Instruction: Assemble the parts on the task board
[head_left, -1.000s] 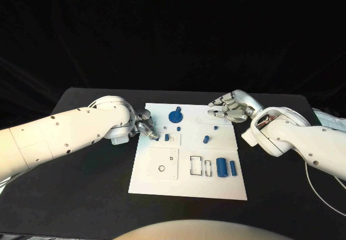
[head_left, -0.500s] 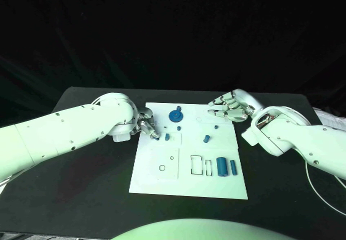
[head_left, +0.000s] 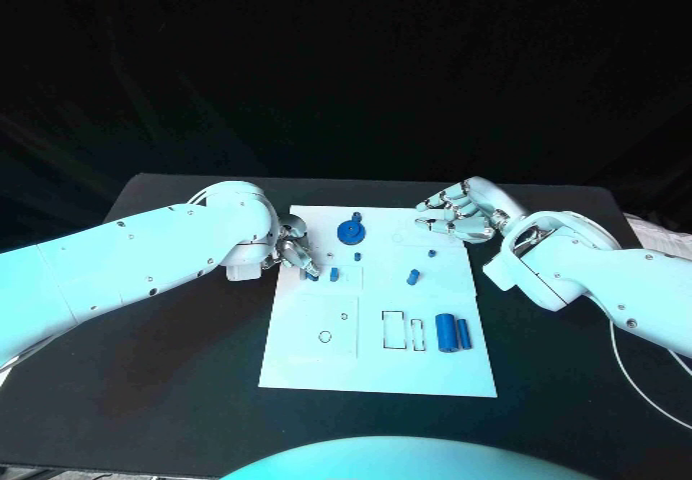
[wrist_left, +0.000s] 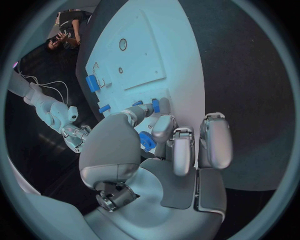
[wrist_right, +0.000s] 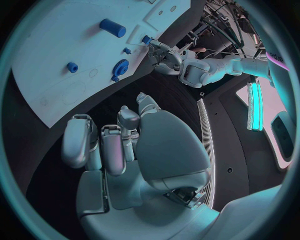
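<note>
My left hand (head_left: 293, 252), left of centre, pinches a small blue part (wrist_left: 147, 140) over the task board (head_left: 325, 365) for seating; my right hand (head_left: 459, 213) waits, fingers loosely curled, empty.

Two smooth white rounded arm shells with small dark screw dots — silver metallic left hand (head_left: 293, 251), silver metallic right hand (head_left: 459, 213) — thin pale cable (head_left: 623, 372) beside right arm.

We are seeing the left robot hand (head_left: 294, 252) crowding the task board's (head_left: 378, 375) left edge and the right robot hand (head_left: 459, 215) blocking its far right corner; the near table (head_left: 173, 400) is lying open.
</note>
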